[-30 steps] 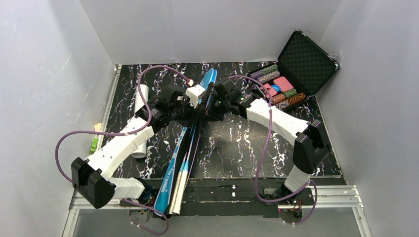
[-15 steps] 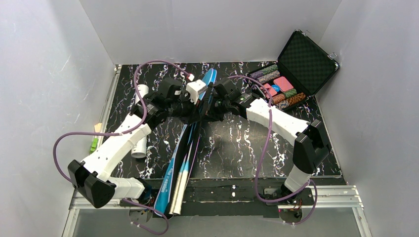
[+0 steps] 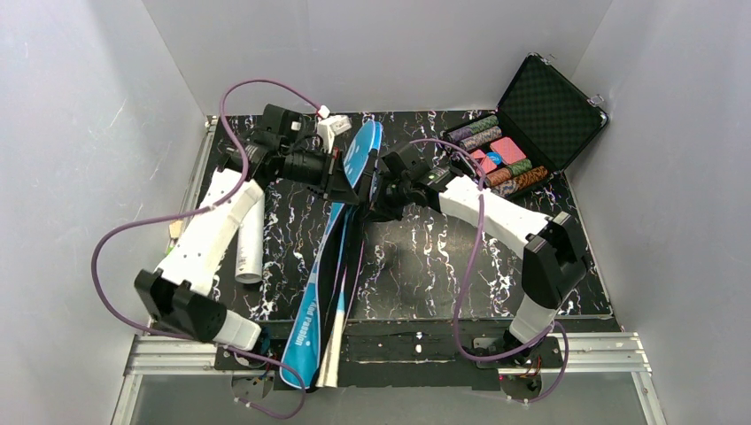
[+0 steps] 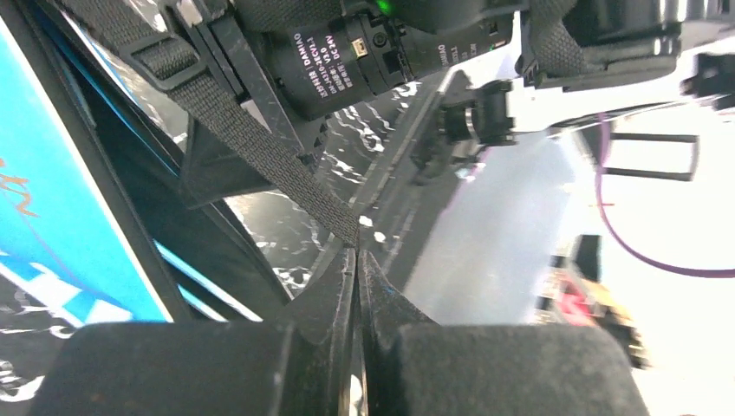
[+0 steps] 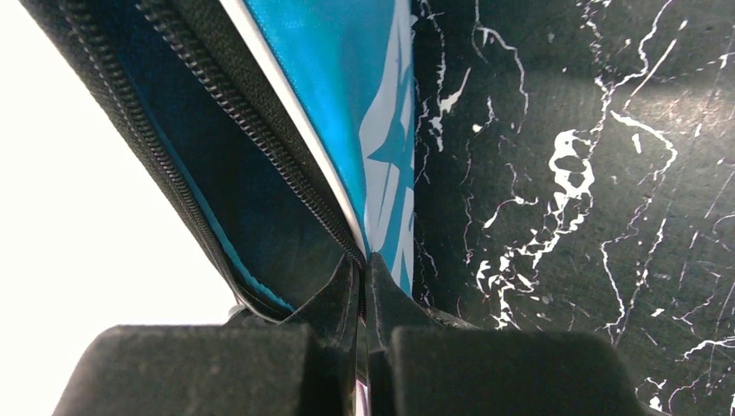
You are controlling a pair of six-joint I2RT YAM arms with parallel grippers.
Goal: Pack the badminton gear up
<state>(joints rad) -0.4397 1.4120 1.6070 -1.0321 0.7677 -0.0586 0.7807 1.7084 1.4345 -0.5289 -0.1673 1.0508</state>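
The blue racket bag [image 3: 310, 310] lies lengthwise on the black marbled table, its head end raised at the back. My left gripper [image 3: 341, 180] is shut on the bag's black webbing strap [image 4: 251, 147], with the jaws closed at the strap's end [image 4: 356, 253]. My right gripper [image 3: 370, 202] is shut on the bag's zipper edge [image 5: 260, 147], at the open mouth [image 5: 364, 257]. A white handle [image 3: 329, 359] sticks out of the bag's near end; the rackets are otherwise hidden. The long white tube [image 3: 249, 241] lies left of the bag. No shuttlecocks show.
An open black hard case [image 3: 549, 111] of coloured chips stands at the back right. The right arm's wrist motor [image 4: 364, 61] is close in front of the left wrist camera. White walls enclose the table on three sides.
My left arm has swung back and to the left, pulling the strap and raising the bag's head. The bag has shifted and its near end still reaches over the front edge. The right gripper has barely moved.
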